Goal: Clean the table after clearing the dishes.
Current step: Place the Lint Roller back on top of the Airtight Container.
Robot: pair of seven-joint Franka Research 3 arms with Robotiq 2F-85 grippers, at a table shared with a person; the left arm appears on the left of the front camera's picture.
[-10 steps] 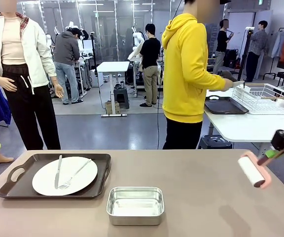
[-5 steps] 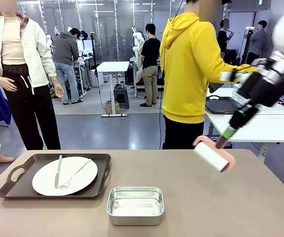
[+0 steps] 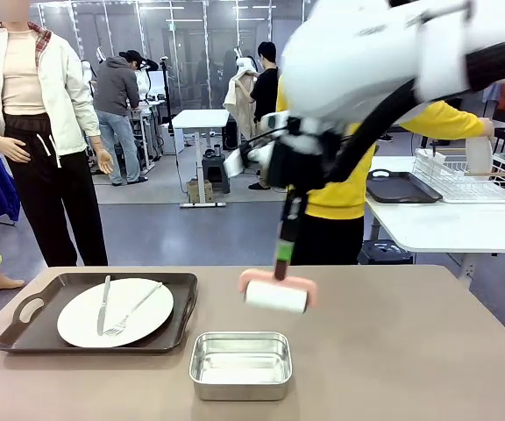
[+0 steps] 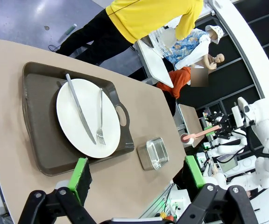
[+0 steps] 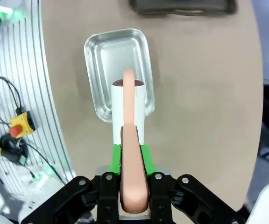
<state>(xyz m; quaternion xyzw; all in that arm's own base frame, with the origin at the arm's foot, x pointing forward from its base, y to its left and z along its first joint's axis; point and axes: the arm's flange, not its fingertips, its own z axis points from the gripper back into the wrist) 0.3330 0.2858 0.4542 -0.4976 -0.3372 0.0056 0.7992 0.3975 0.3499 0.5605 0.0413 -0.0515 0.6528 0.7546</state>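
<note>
While the right fingers (image 5: pixel 117 158) clamp the roller (image 3: pixel 275 296) just above the far rim of the pan (image 3: pixel 240 363), a low sweep could strike it. Left of the pan, the plate (image 3: pixel 77 326) and tray (image 3: pixel 185 303) occupy the bench (image 3: pixel 393 351); left fingers (image 4: pixel 81 173) stand wide.

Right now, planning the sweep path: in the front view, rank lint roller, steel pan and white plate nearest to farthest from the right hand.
1. Lint roller: held in the right hand.
2. Steel pan: close by, table centre.
3. White plate: on its tray, left.
</note>
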